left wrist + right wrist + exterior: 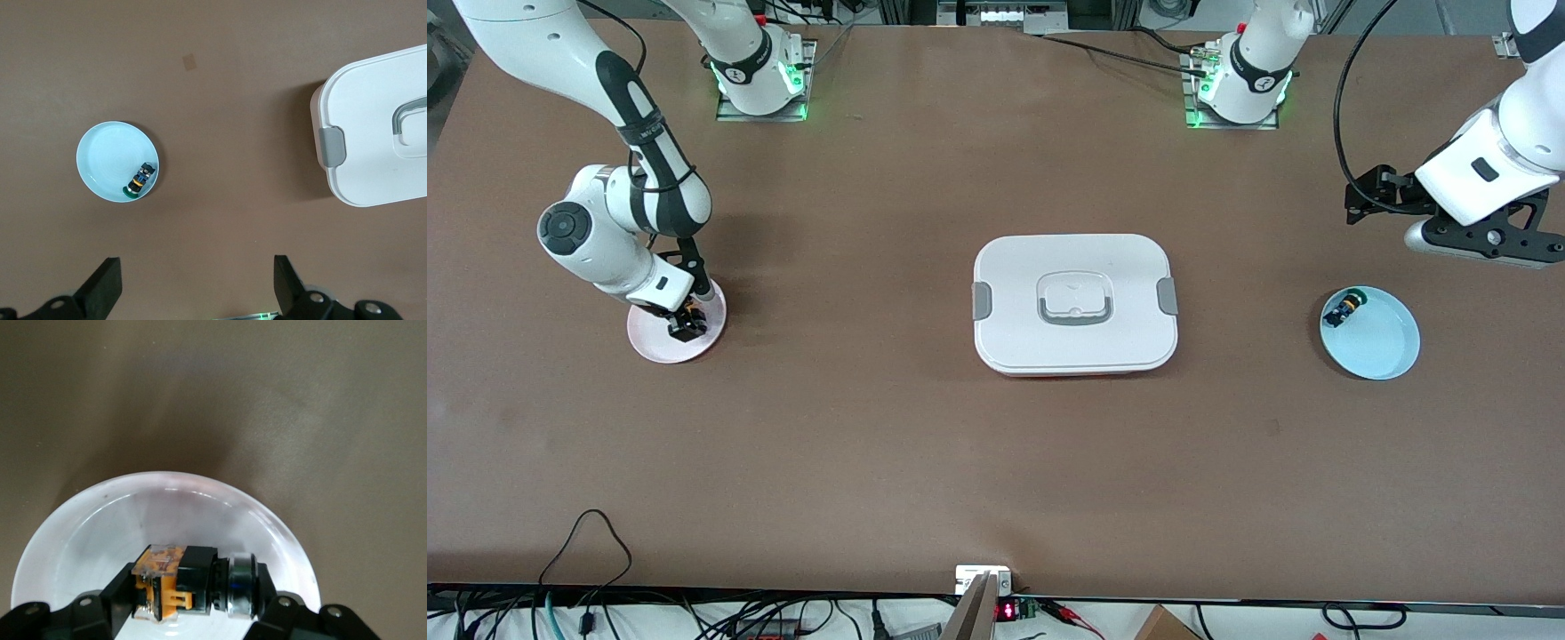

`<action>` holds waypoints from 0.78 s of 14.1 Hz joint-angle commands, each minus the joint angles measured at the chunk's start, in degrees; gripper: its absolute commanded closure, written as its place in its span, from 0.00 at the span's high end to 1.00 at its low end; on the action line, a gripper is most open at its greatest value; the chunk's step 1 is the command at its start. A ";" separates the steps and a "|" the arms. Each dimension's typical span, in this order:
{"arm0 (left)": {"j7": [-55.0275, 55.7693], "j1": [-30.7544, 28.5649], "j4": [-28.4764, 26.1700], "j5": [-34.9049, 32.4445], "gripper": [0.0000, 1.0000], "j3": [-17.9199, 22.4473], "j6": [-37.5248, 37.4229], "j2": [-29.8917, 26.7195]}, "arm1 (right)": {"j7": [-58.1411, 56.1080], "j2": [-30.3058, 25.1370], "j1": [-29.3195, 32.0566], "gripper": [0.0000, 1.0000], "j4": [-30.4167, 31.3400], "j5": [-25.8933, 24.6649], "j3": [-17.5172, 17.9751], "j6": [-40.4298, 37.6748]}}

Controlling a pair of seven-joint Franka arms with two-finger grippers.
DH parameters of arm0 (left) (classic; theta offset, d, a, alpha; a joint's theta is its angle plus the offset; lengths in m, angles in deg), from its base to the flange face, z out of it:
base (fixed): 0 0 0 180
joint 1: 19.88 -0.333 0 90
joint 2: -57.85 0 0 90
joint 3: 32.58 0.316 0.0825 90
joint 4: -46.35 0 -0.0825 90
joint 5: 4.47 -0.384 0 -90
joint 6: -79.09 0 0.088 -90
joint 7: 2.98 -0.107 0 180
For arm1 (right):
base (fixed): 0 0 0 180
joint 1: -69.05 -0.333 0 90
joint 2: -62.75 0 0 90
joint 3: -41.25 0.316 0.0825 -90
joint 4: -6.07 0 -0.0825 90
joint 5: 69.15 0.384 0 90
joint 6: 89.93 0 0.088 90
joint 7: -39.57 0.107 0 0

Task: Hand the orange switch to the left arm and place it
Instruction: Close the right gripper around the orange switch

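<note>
A plain brown tabletop point(871, 427) carries everything. The small black-bodied orange switch point(175, 587) lies in a pale pink round dish point(649, 342) at the right arm's end, clenched between the right end effector point(685, 327) fingers. A shallow grip could drop it mid-carry, or a low path could strike the large white lidded box point(1074, 304) at centre. The left end effector point(197, 283) waits, released, over the tabletop near a light blue dish point(1383, 342).
</note>
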State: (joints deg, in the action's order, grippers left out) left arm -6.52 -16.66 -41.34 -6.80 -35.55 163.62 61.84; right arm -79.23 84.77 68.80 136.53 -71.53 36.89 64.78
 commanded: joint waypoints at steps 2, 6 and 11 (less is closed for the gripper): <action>0.11 0.12 0.94 0.40 1.00 0.06 -0.42 -0.03 | -4.16 -1.54 0.34 0.00 -1.69 2.38 0.84 -1.93; 0.11 0.12 0.94 0.40 1.00 0.06 -0.50 -0.03 | -1.45 -1.36 -0.10 0.00 -12.58 4.49 1.80 -18.88; 0.11 0.12 0.94 0.49 1.00 0.06 -0.50 -0.03 | 6.55 -0.66 -1.42 0.00 -23.66 17.46 6.89 -36.82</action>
State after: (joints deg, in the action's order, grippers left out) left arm -6.52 -16.66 -41.34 -6.80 -35.54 163.62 61.84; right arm -75.25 83.54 67.88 117.35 -60.12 41.89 34.13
